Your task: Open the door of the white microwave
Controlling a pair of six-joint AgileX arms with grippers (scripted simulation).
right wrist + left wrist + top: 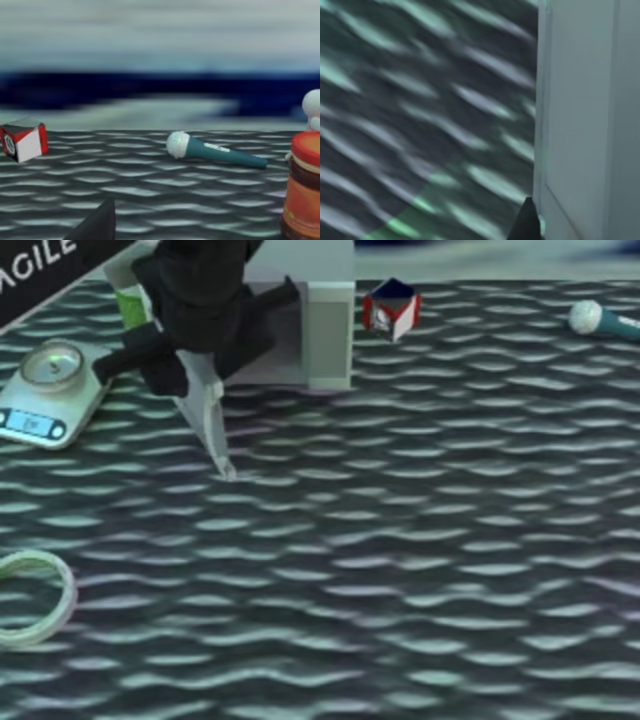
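From above, the white microwave (320,330) stands at the table's far edge, its door (210,415) swung out. My left gripper (165,365) is at the door – grip state I cannot tell. Left wrist: the panel fills the side, a fingertip (525,222) beside it – it may slip off. Right wrist: a microphone (215,151); right arm parked out of sight.

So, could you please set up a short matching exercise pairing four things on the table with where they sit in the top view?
Things:
1. kitchen scale
2. microphone
3. door
4. red and white box

Places:
A. far right edge
B. swung out from the white microwave, under the left arm
C. far left
D. just right of the microwave

Pairs: 1-C, 2-A, 3-B, 4-D
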